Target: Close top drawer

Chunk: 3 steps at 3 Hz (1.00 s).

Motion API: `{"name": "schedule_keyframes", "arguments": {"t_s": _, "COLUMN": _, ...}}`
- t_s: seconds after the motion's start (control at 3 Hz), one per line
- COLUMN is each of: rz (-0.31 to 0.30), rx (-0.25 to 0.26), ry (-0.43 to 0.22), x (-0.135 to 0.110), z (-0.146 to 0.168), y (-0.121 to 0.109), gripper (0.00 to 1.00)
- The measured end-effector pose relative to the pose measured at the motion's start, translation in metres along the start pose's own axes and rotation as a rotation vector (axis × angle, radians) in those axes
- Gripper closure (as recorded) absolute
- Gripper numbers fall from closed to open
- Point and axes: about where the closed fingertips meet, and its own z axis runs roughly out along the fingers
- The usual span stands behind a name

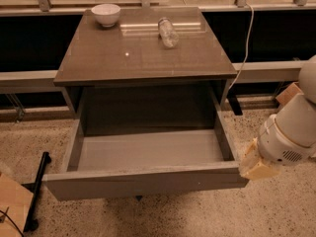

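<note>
The top drawer (pixel 145 180) of the grey-brown cabinet is pulled far out toward me. Its pale grey inside (pixel 148 149) holds nothing. Its plain front panel runs across the lower middle of the camera view. My gripper (pixel 254 163) is at the right, beside the drawer's front right corner and about level with the front panel. The white arm housing (pixel 291 132) behind it hides part of it.
On the cabinet top (pixel 143 48) a white bowl (pixel 106 14) stands at the back left and a clear bottle (pixel 168 31) lies near the back middle. A white cable (pixel 245 48) hangs at the right. A black stand (pixel 37 186) and a cardboard piece (pixel 12 206) are at lower left.
</note>
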Motion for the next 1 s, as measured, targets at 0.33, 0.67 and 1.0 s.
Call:
{"name": "schedule_keyframes", "arguments": {"t_s": 0.33, "rz": 0.025, "rx": -0.029, "ry": -0.004, "x": 0.009, "z": 0.037, "y": 0.0, "gripper": 1.0}}
{"name": "schedule_keyframes", "arguments": {"t_s": 0.67, "rz": 0.055, "rx": -0.075, "ry": -0.015, "x": 0.02, "z": 0.075, "y": -0.007, "gripper": 1.0}}
{"name": "schedule_keyframes", "arguments": {"t_s": 1.0, "rz": 0.06, "rx": -0.114, "ry": -0.052, "x": 0.032, "z": 0.126, "y": -0.046, "gripper": 1.0}}
